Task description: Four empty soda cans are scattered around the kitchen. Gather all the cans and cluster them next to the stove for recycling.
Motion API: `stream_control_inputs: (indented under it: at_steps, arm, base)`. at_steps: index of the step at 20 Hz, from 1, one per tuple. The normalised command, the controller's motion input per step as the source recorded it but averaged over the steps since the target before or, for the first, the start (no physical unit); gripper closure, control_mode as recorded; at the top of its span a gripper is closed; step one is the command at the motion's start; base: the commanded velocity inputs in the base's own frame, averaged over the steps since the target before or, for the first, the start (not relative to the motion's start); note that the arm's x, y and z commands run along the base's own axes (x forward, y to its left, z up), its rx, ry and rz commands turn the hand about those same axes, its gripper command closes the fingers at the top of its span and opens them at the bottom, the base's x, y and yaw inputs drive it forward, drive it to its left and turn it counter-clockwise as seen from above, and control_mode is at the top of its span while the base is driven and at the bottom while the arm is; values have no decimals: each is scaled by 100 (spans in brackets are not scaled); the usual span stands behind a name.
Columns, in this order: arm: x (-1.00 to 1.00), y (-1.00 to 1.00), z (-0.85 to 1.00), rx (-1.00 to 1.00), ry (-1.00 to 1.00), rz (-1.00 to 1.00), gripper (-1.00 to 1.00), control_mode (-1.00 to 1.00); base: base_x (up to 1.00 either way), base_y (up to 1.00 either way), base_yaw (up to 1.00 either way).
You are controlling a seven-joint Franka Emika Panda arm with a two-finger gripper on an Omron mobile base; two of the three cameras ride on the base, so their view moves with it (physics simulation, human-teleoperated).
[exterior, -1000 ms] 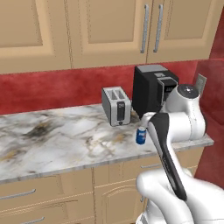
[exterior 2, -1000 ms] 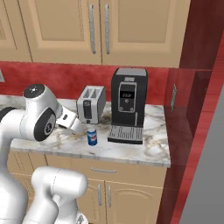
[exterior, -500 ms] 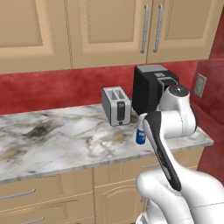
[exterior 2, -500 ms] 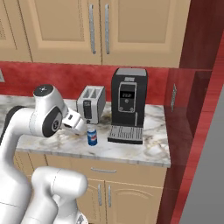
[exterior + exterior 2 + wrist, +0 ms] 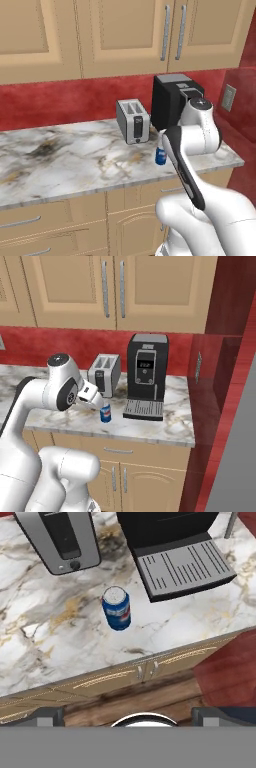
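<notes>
Hanging above the counter's front edge, the gripper (image 5: 128, 716) is standing with its jaws spread wide and nothing between them; in the hand view its two dark fingertips (image 5: 46, 716) are showing far apart at the bottom, touching nothing. From the right base view the hand is angling down toward the blue soda can (image 5: 105, 414), stopping just short of it, though whether it is actually brushing the can I cannot tell from there. The blue soda can, with its white band and silver top, is standing upright on the marble countertop (image 5: 65, 165), near the front edge. In the hand view it is sitting between the toaster (image 5: 60, 539) and the drip tray of the coffee machine (image 5: 175, 547), apart from both. The silver toaster is resting further back on the counter, and the black coffee machine is standing just beside it, against the red backsplash (image 5: 55, 102). Beige wall cabinets (image 5: 115, 291) with long metal handles are hanging above, and matching base cabinets (image 5: 60, 225) with drawers are running below the counter. A red side wall (image 5: 230, 381) is closing off the counter's end, carrying a pale outlet plate (image 5: 229, 97). Wooden flooring (image 5: 135, 697) is showing below the cabinet fronts.
</notes>
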Motion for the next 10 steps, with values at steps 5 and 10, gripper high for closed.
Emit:
stream_control_inputs:
  at_steps: [5, 10]
  arm:
    - [26, 0, -18, 0, 0, 0, -100, -100]
    - [28, 0, -20, 0, 0, 0, -100, -100]
  base:
    - [0, 0, 0]
    - [0, 0, 0]
